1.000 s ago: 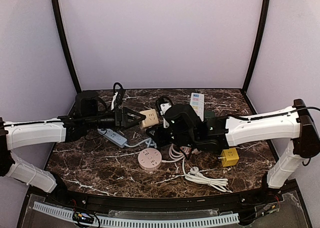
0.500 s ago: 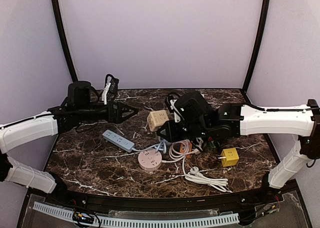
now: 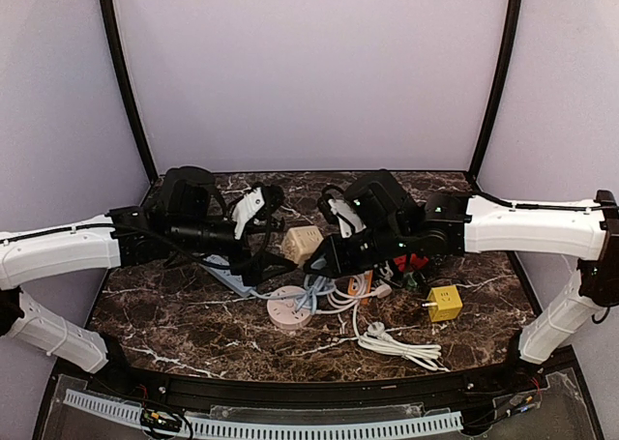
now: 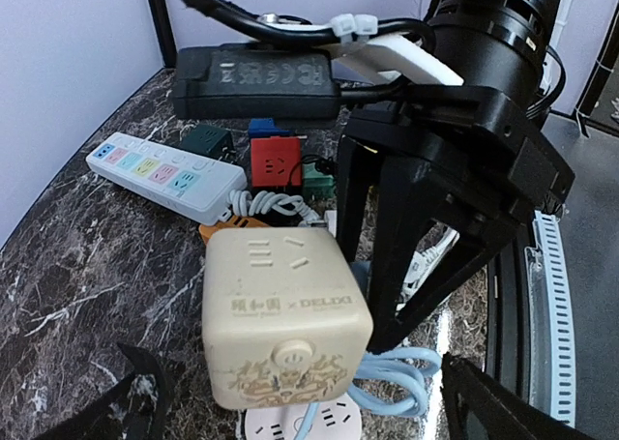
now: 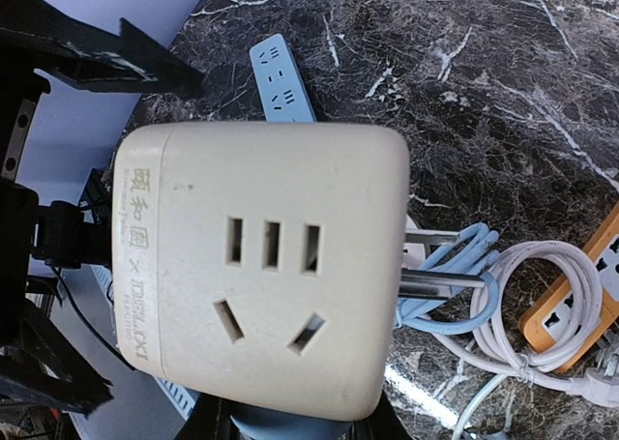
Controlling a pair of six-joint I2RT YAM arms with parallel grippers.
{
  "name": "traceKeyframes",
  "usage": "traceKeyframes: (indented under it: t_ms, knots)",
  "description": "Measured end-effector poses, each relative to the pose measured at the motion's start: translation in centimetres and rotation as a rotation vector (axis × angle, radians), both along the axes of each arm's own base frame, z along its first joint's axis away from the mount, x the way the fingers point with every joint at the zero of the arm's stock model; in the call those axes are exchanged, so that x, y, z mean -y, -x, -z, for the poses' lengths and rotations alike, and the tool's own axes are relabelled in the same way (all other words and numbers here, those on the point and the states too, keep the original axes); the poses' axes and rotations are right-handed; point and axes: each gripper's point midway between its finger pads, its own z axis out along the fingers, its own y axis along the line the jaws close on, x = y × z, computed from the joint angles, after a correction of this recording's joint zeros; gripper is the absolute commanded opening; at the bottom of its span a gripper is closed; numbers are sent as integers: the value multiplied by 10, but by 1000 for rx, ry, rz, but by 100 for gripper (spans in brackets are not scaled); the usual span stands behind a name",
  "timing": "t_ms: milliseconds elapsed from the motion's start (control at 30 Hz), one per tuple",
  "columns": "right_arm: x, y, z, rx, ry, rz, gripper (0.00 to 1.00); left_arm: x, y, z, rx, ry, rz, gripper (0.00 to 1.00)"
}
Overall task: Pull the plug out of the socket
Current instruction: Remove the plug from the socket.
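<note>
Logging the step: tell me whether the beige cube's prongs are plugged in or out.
Out. The cube shows its prongs bare, nothing fitted over them.

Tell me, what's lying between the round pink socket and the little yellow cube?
A tangle of white cords lies there, shown in the top view.

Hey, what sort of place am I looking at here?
Probably a robot test booth in a lab: plain lilac walls in a black frame, a marble-look tabletop, and scattered practice sockets such as the beige cube socket and yellow cube socket.
</note>
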Motion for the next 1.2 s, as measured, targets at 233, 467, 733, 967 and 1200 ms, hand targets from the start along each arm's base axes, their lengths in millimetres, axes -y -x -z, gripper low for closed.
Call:
traceKeyframes:
  t_ms: [233,467,733,967,1200]
  knots:
    - [-2,6,-1,-18,-11,-28,0,18,-8,23,8,-95,10,87]
    - [1,6,1,-9,10,-38,0,20,-11,26,1,-122,5,58]
    - [4,8,1,3,38,-49,0,20,-11,28,0,-129,5,28]
    - [2,7,1,40,91,-41,0,18,-14,30,-9,-137,-20,1]
    - [-2,9,12,106,161,-75,0,11,-12,43,-47,-185,-26,1]
